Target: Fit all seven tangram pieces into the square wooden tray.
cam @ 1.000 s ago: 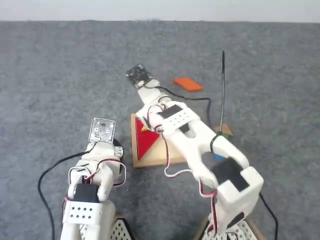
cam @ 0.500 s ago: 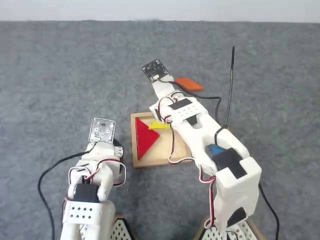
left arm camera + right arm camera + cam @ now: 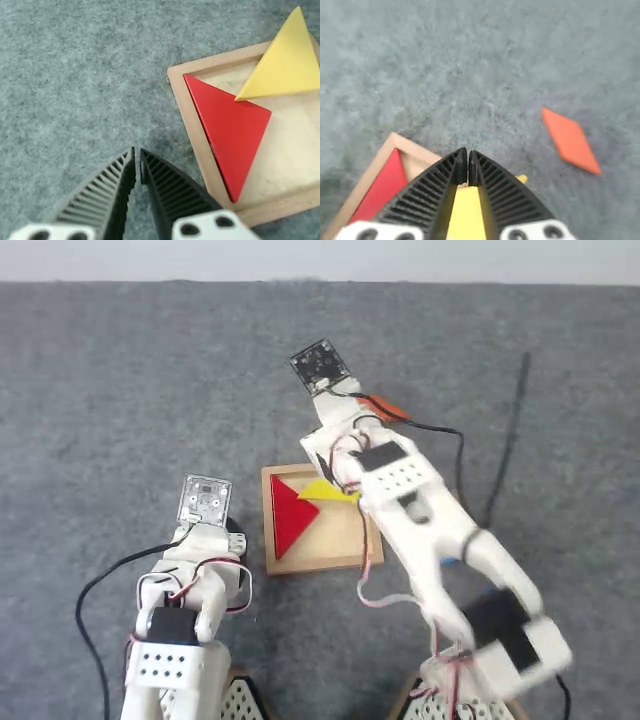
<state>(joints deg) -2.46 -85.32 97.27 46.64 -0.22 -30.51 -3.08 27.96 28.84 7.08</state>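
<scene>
Tray (image 3: 312,564): square, wooden, two of seven pieces inside. Task judged at an early stage.

Right gripper (image 3: 468,152): jaws closed on nothing, tips over the tray's far rim. A second back its arm lies bent low across the tray and hides most of the inside. Now the arm stretches past the far rim, with its wrist next to the orange piece (image 3: 570,141). Reading: one piece is delivered and let go, and the orange piece is the likely next pick.

Yellow triangle (image 3: 285,65): directly under the right gripper, in the tray's far half, now uncovered.
- Long edge runs slantwise from the red triangle to the far rim.
- A sharp corner points to the far side and, in the left wrist view, appears to overlap that rim.
- Judged not fully seated. Whether it lies flat or tilted cannot be told.
- One sharp corner touches the red triangle (image 3: 288,515).

Red triangle: flat in the tray, long edge against the rim on the left arm's side. Its long axis runs near to far and its apex points to the tray's middle. Position unchanged.

Orange piece: parallelogram, flat on the worktop (image 3: 120,370), beyond the tray's far right corner and apart from it. In the high view its long axis slants from far left to near right. Position unchanged.

Left gripper (image 3: 137,155): jaws together, empty, above bare worktop near the tray's far left corner. It holds the same place throughout.
</scene>
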